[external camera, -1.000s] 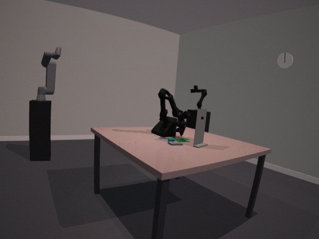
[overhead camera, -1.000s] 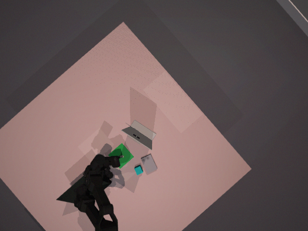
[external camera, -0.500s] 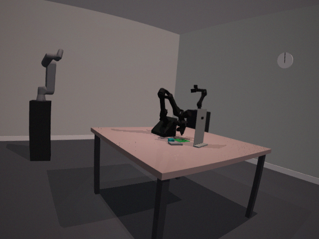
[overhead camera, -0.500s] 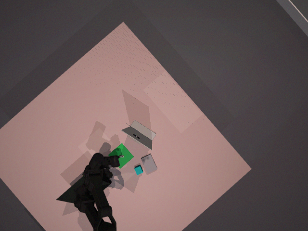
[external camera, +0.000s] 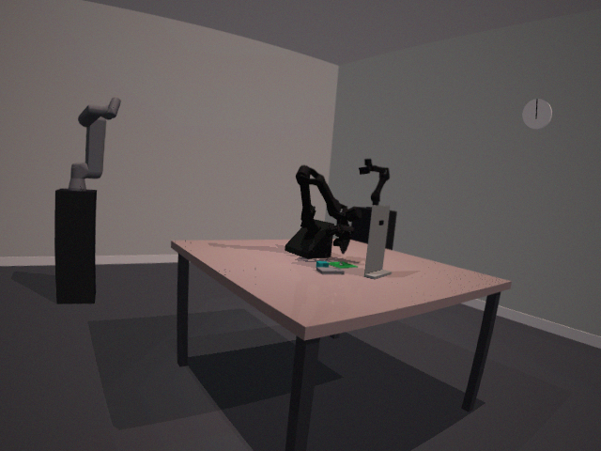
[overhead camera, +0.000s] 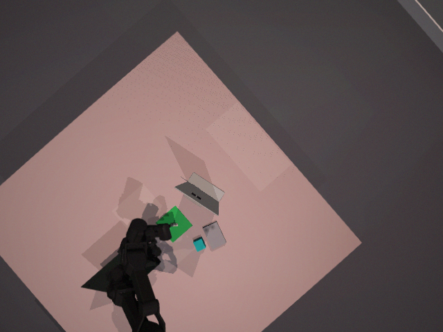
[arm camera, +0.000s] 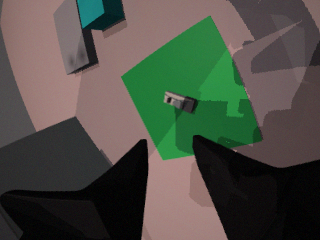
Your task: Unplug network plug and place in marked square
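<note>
The plug (overhead camera: 174, 224) (arm camera: 180, 99) lies inside the green square (overhead camera: 182, 225) (external camera: 344, 265) (arm camera: 165, 82); my gripper (overhead camera: 171, 228) (external camera: 344, 252) (arm camera: 170, 143), partly open and holding nothing, hangs above the square. I judge the plug light and stiff, best gripped by its body sides, sparing the thin tab.

It looks like a robotics lab; in the exterior view a pale robot arm (external camera: 96, 146) stands on a black pedestal (external camera: 75, 247) at nine o'clock, a small dark arm (external camera: 380, 181) rises near one o'clock; a third, black arm (overhead camera: 139, 264) (external camera: 305, 194) is on the plain pink table (overhead camera: 250, 221) (external camera: 310, 301); a round clock (external camera: 536, 113) hangs at two o'clock.
</note>
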`<state>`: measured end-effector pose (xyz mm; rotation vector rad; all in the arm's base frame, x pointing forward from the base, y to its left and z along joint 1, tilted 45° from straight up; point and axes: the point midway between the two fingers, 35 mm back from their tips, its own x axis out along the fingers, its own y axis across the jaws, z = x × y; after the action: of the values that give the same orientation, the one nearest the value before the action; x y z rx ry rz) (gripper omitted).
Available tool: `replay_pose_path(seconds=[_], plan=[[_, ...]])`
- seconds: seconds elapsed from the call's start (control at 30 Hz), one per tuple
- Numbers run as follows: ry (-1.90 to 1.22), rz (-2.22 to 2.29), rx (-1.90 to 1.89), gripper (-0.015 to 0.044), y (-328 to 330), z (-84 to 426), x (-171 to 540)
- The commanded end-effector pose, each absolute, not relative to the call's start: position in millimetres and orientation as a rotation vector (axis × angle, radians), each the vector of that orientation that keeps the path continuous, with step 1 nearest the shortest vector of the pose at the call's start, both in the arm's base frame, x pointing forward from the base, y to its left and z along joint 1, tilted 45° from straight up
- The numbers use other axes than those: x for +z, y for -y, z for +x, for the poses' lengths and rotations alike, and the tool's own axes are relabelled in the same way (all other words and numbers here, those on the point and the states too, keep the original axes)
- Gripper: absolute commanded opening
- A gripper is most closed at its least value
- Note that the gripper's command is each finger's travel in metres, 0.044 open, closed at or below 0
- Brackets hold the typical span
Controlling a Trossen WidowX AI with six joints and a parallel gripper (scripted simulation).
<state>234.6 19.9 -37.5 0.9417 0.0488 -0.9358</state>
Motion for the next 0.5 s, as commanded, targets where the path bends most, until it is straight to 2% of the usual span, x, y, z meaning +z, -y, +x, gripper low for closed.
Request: replay_pose_path(seconds=[0.0, 0.47], plan=[[-0.040, 0.958, -0.930, 0.0156, -24.3, 236.9, -33.9], [-0.042, 0.958, -0.931, 0.0156, -31.7, 235.3, -27.7]])
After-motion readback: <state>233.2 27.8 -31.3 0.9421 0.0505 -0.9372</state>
